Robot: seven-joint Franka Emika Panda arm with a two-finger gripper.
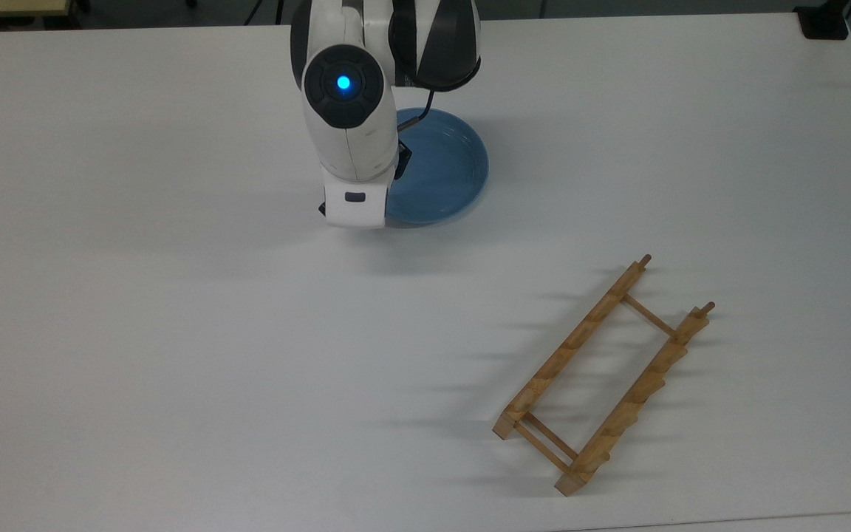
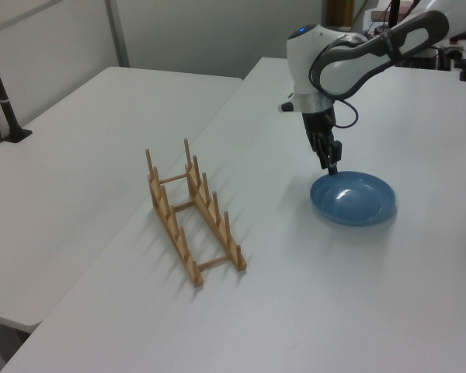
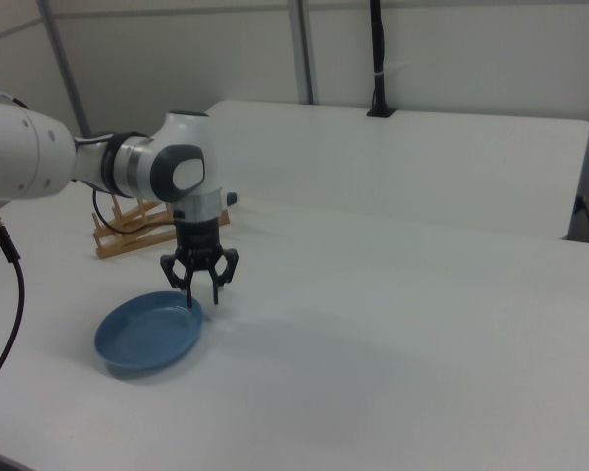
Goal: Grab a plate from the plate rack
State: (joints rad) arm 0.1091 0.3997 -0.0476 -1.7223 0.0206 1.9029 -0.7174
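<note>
Under the parted pincer (image 3: pixel 202 291) lies the plate (image 3: pixel 142 334).

A lab: bare white tables (image 1: pixel 174 332), partition walls (image 3: pixel 452 59), cabled robot arm (image 2: pixel 349 58).

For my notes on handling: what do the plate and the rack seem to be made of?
The plate: probably glazed ceramic or plastic; even light blue with a soft sheen. The look leaves this open.
The rack: unpainted light-brown wood, matte, with thin dowel bars.
</note>
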